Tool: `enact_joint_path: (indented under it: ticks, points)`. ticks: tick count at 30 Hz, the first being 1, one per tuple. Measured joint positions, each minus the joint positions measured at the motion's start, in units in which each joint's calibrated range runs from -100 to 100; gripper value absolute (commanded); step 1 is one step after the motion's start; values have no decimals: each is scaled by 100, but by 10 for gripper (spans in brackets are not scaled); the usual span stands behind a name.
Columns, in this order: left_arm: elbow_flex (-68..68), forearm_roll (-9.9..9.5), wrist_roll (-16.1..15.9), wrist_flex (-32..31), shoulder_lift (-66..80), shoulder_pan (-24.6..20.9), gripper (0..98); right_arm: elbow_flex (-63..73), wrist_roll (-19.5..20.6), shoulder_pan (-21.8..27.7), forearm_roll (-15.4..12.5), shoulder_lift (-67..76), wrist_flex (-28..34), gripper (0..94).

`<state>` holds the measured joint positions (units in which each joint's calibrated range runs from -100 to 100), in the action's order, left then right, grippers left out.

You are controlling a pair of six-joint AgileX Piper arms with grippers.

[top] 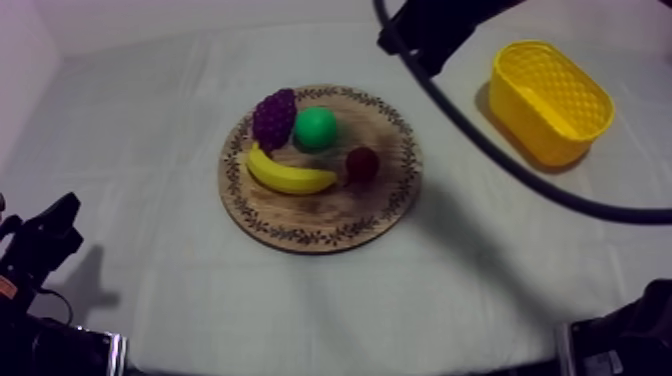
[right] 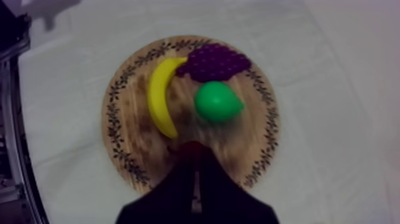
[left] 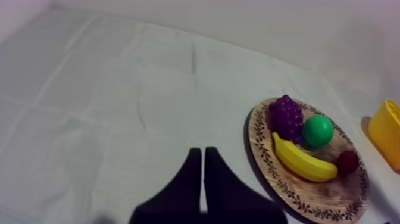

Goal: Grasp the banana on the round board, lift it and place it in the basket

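The yellow banana (top: 285, 175) lies on the round wooden board (top: 330, 215) at the table's middle, at the board's near-left side. In the right wrist view my right gripper (right: 196, 156) is shut with nothing in it. It hovers over the board's rim, its tips high above the table, well clear of the banana (right: 159, 95). My right arm (top: 435, 35) comes in at the upper right. My left gripper (left: 203, 150) is shut on nothing, low at the left (top: 45, 235), well away from the board (left: 333, 196). The yellow basket (top: 550, 100) stands at the far right.
On the board, purple grapes (top: 274, 117) and a green pear (top: 316, 127) lie just behind the banana, and the small red fruit (top: 362, 163) is at its right end. A black cable (top: 500, 160) curves between board and basket. Bare cloth surrounds the board.
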<state>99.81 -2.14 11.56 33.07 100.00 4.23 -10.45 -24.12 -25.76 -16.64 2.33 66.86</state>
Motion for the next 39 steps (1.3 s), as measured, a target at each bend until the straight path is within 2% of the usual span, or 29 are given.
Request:
enact_joint_path:
  ticks: [4,6,8,11,13,17,21,27,39]
  points:
    - [0,0,0,0,0,0,1,143,-103,-133,-57,-345,68,29]
    - [0,0,0,0,0,0,1,227,-149,-154,-64,-523,68,61]
    - [0,0,0,0,0,0,1,322,-175,-167,-68,-683,68,151]
    - [0,0,0,0,0,0,1,398,-193,-178,-77,-861,68,379]
    - [0,0,0,0,0,0,1,388,-237,-191,-83,-934,88,499]
    - [0,0,0,0,0,0,1,324,-274,-249,-83,-950,107,637]
    - [0,0,0,0,0,0,1,242,-311,-343,-83,-963,48,664]
    - [0,0,0,0,0,0,1,100,-324,-547,-92,-1193,-204,656]
    - [0,0,0,0,0,0,1,387,-267,-829,1,-2303,-710,658]
